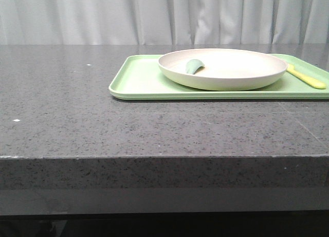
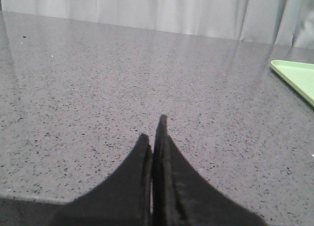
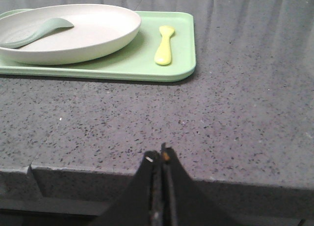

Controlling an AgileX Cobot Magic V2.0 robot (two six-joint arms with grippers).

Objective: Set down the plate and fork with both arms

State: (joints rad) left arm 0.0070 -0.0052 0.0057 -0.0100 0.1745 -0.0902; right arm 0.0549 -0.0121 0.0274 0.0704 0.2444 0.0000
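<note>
The cream-white plate (image 1: 222, 68) sits on a light-green tray (image 1: 139, 80) at the back right of the table; it also shows in the right wrist view (image 3: 73, 32). The pale-yellow fork (image 1: 307, 77) lies on the tray just right of the plate, also seen in the right wrist view (image 3: 164, 44). My left gripper (image 2: 153, 128) is shut and empty over bare table, well left of the tray. My right gripper (image 3: 159, 155) is shut and empty at the table's front edge, well short of the tray. Neither gripper shows in the front view.
A grey-green spoon-like utensil (image 1: 194, 66) lies in the plate, also in the right wrist view (image 3: 37, 32). The dark speckled stone table (image 1: 77, 108) stretches left of and in front of the tray. A pale curtain (image 1: 154, 16) hangs behind.
</note>
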